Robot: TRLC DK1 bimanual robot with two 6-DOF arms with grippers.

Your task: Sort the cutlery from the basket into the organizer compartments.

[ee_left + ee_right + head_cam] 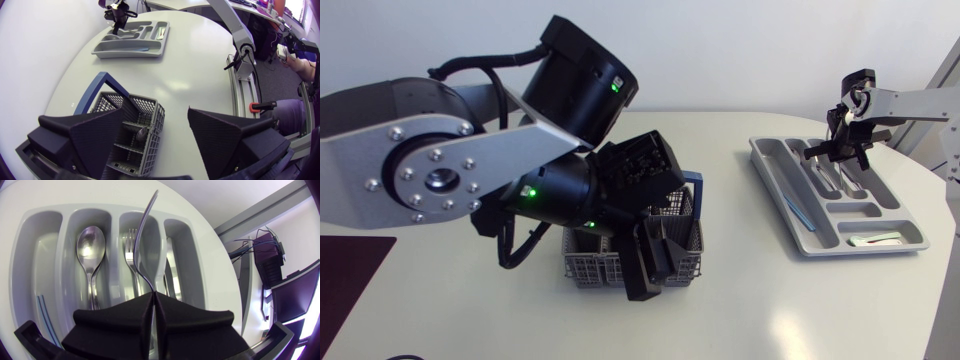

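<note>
White table (740, 290) with a grey organizer (772, 185) at its right; mesh basket (582, 268) near the middle.
Left gripper (156, 115) hangs low at the basket, fingers wide apart, one over its mesh; right gripper (154, 297) hangs above the organizer, clamped on a slim steel utensil (145, 235); under it a spoon (90, 245) and a fork (131, 245) lie in neighbouring compartments.

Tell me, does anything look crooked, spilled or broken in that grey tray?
Nothing really stands out. In the tray, the spoon and the fork lie straight in separate slots. The right gripper pinches another piece of cutlery over the tray, simply not set down yet.
</note>
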